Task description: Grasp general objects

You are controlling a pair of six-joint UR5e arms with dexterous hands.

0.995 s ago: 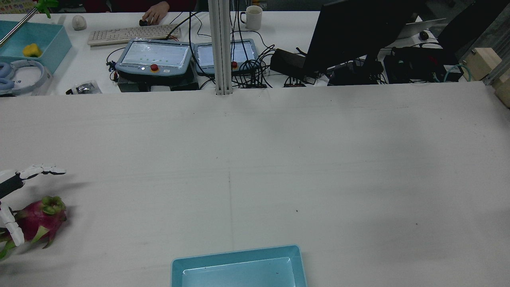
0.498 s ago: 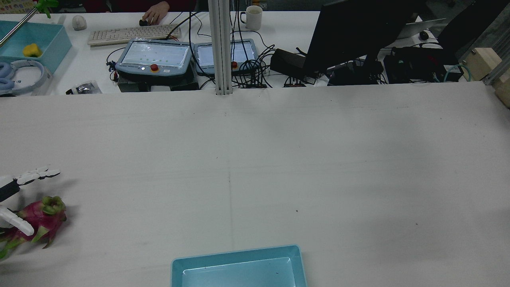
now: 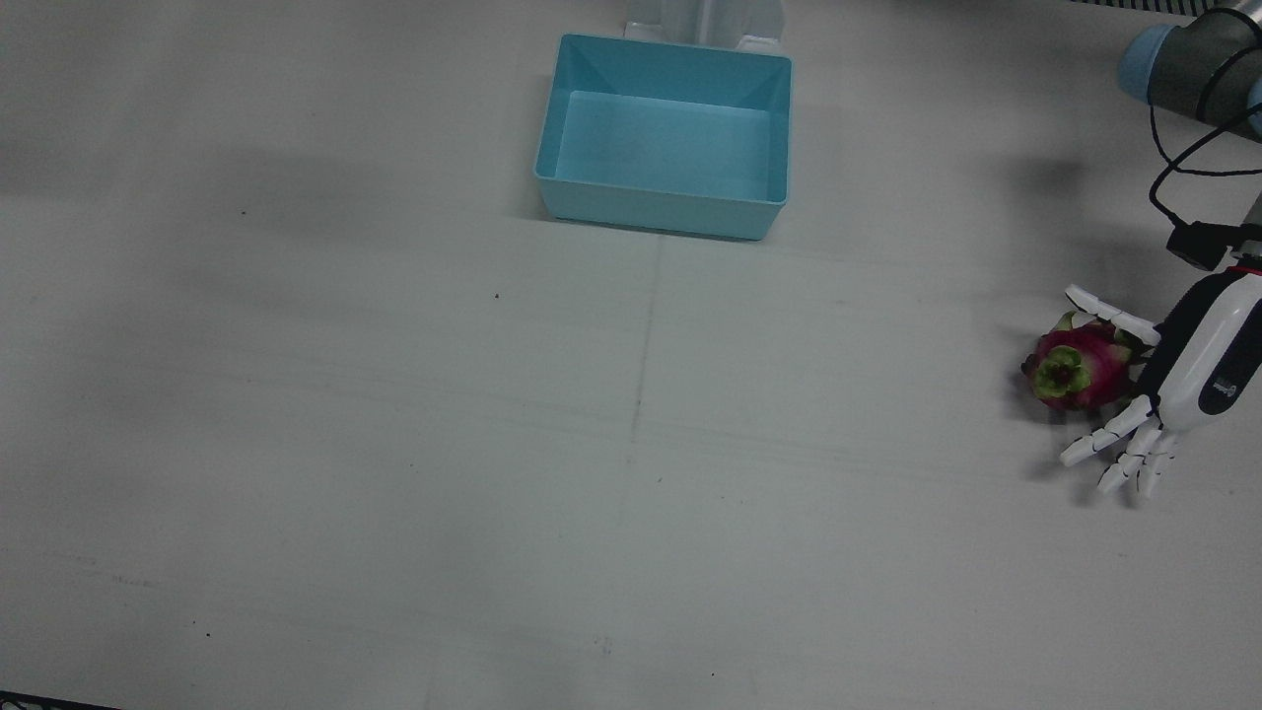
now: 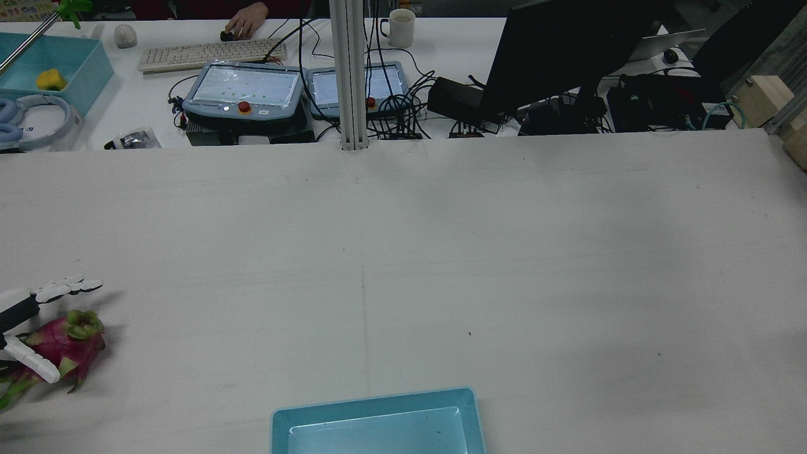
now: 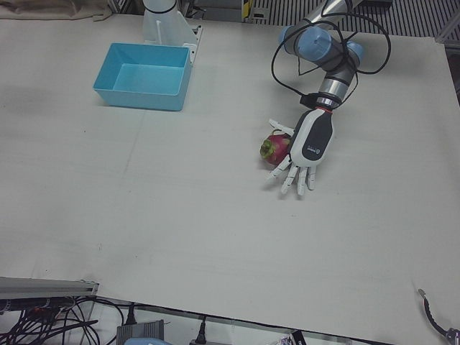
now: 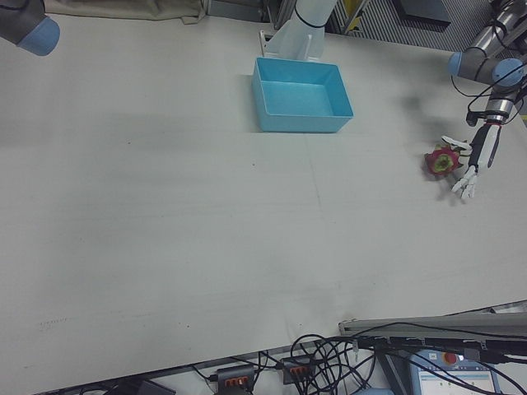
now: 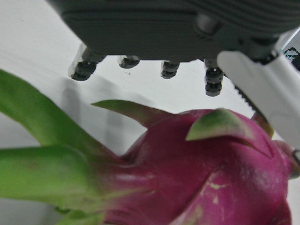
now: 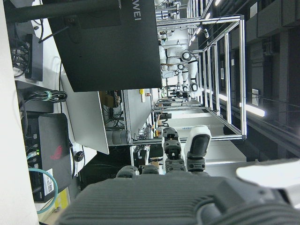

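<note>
- The dragon fruit (image 3: 1075,367) lies on its side well in from the edge of the white table (image 3: 394,444) on the robot's left, well apart from the blue bin (image 3: 670,138), which looks empty.
- Its green-tipped end faces the table's middle; leafy scales stick out along its pink body, seen close in the left hand view.
- The left hand (image 3: 1188,370) sits just beside the fruit, palm toward it, the thumb (image 3: 1109,311) reaching across one side and the other fingers (image 3: 1124,449) stretched out flat past the other side.
- The fingers are spread and not curled, so the hand is open around the fruit and holds nothing yet; whether the palm touches the skin I cannot tell.
- Judged step: the pre-grasp, with the hand framing the fruit but not closed.
- The next move likely calls for curling the fingers in against the thumb, gripping the round body rather than the soft scales, which could slip or bend.
- The left arm (image 5: 323,50) reaches down from its pedestal side with the wrist bent low toward the table.
- The right hand (image 8: 187,187) shows only in its own view, raised facing the room, fingers apparently curled on nothing.
</note>
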